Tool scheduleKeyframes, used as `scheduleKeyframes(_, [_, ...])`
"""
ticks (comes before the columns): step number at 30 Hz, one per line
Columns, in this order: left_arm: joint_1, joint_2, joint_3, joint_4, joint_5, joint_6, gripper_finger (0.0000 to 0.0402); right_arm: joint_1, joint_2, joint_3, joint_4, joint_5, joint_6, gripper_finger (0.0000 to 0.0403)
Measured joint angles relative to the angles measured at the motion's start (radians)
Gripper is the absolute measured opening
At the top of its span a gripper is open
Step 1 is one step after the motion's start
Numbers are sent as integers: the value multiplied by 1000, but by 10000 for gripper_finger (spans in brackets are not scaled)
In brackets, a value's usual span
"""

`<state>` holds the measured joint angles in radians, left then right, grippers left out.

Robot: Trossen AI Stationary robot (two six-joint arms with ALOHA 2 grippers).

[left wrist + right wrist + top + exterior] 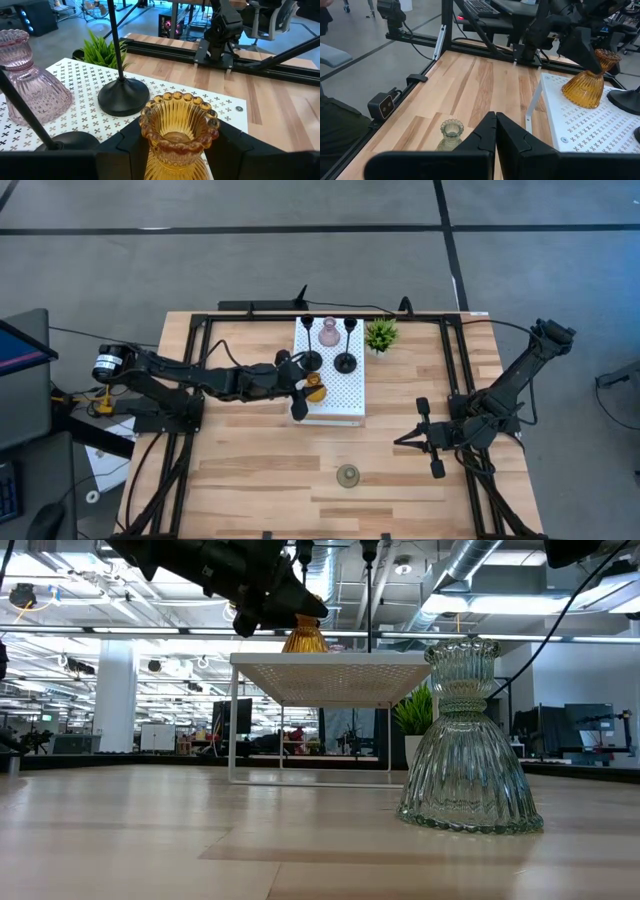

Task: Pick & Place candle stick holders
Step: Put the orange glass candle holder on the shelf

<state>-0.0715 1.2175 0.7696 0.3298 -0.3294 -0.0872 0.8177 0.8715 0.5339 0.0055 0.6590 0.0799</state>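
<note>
Wooden table (260, 480), 5 candle stick holders (314, 387)

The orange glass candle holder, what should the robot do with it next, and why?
Probably open the left gripper and back away: the ribbed amber glass candle holder already seems to stand on the white perforated stand, its neck between the fingers.

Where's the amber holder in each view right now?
High: amber holder on the white stand, at its left edge, at the left gripper.
Low: atop the stand, upper centre.
Left wrist: bottom centre, between the fingers.
Right wrist: far right, tilted.
Shared landmark: the white stand.
</note>
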Motion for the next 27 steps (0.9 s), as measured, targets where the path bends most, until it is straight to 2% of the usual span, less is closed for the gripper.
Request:
scheduleKeyframes(14, [0,0,1,6,0,-1,166,0,0,0,0,0,0,0])
scheduleKeyframes(27, [0,-2,2,3,0,-49,274,0,0,0,-9,0,0,0])
